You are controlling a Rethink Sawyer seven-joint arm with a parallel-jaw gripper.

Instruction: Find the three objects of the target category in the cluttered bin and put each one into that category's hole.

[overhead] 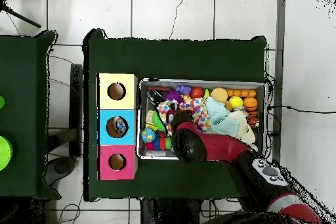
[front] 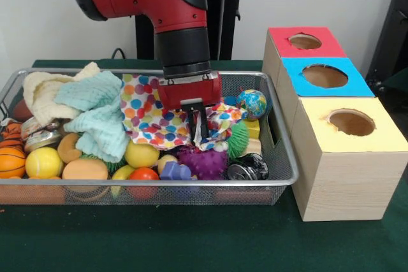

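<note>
Gripper [front: 198, 122] lowered into wire-mesh bin [front: 288, 164], fingers closed on polka-dot cloth [front: 150, 116]; mint towel [front: 95, 116] alongside; three holed boxes [front: 347, 157] beside bin.

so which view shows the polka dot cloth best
The front view: the polka dot cloth lies spread in the wire bin, with the gripper at its edge. Overhead, the arm hides much of the cloth.

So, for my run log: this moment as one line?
gripper: shut on polka-dot cloth | silver wire-mesh bin | no clear bottle visible
</note>
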